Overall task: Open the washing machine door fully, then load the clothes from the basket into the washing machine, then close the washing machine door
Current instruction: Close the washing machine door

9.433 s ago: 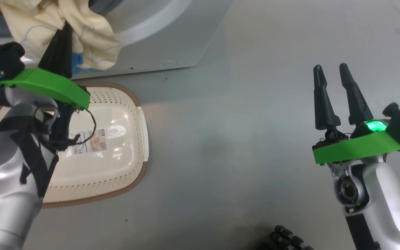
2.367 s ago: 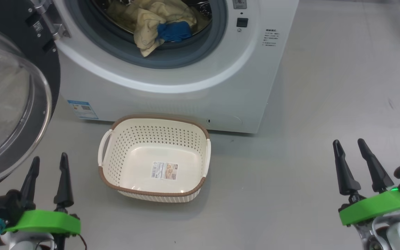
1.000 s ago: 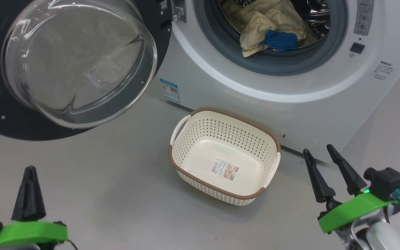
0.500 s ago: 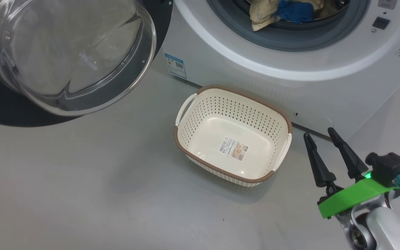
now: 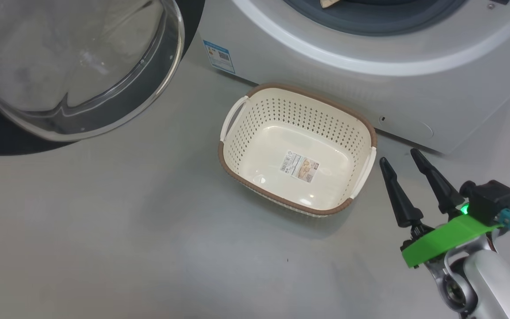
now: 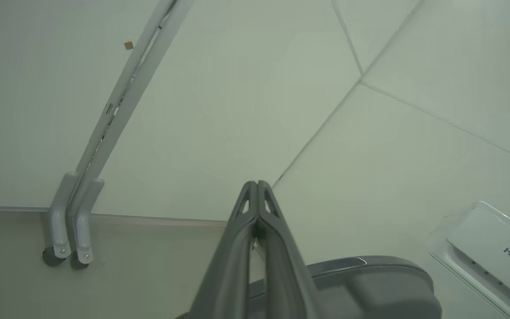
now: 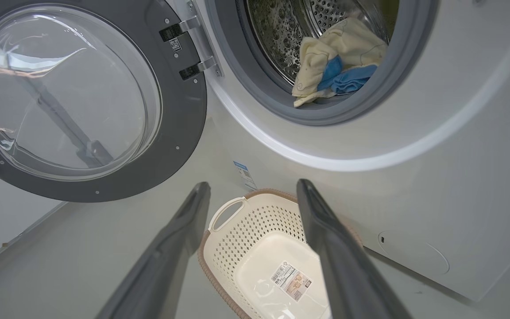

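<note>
Well, the washing machine door (image 7: 67, 99) hangs swung wide at ten o'clock in the right wrist view, hinged clear of the mouth, and that reads as deliberate: it leaves the steel drum (image 7: 281, 31) open for loading. And the load looks done! The clothes (image 7: 334, 62), pale yellow with a blue patch, lie heaped inside the drum at one o'clock, with one pale edge draped toward the grey gasket. The basket (image 5: 255, 155) sits on the floor just beside the foot of the washing machine (image 5: 370, 88), handy for a short carry, with nothing in it but its label sticker (image 5: 299, 165). The right gripper (image 5: 399, 156) hovers with its fingers spread and nothing between them, the basket near at its ten o'clock, not touching. The left gripper (image 6: 257, 184) has its fingertips pressed together on nothing, aimed at a bare wall; a blunt point like that would suit a push. By my reckoning only closing the door remains, and it stands well apart from the right gripper, up at ten o'clock.
</note>
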Controlling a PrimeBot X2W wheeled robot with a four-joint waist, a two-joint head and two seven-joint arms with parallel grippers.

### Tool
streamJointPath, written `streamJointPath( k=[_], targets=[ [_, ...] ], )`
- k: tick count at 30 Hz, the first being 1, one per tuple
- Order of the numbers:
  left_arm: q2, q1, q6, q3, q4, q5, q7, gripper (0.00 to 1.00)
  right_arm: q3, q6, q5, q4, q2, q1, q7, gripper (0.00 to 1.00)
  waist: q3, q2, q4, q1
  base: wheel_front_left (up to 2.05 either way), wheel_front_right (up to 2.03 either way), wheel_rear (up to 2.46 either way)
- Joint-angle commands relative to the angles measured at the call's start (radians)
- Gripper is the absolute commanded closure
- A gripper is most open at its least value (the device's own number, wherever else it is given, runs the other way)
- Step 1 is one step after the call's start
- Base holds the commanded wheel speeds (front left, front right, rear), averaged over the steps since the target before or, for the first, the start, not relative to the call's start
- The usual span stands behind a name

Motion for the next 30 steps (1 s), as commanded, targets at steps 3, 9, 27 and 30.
streamJointPath(
  k=[3, 9, 27, 30],
  targets=[
    [0.109, -0.055, 0.000, -0.002, 0.043, -0.061, 0.102, 1.00, 0.029, 0.000, -0.005, -0.034, -0.023, -0.030, -0.006, 0.00, 0.026, 0.0000, -0.013, 0.0000, 0.00, 0.00, 0.00],
    [0.153, -0.097, 0.000, -0.039, 0.135, -0.137, 0.267, 1.00, 0.049, 0.000, -0.004, -0.036, -0.035, -0.034, -0.006, 0.00, 0.048, 0.0000, -0.029, 0.0000, 0.00, 0.00, 0.00],
    [0.136, -0.112, 0.000, -0.119, 0.156, -0.195, 0.383, 1.00, 0.056, 0.000, -0.008, -0.049, -0.049, -0.042, -0.006, 0.00, 0.084, 0.0000, -0.036, 0.0000, 0.00, 0.00, 0.00],
    [0.137, -0.110, 0.000, -0.128, 0.153, -0.202, 0.397, 1.00, 0.053, 0.000, -0.008, -0.048, -0.051, -0.045, -0.006, 0.00, 0.087, 0.0000, -0.036, 0.0000, 0.00, 0.00, 0.00]
  ],
)
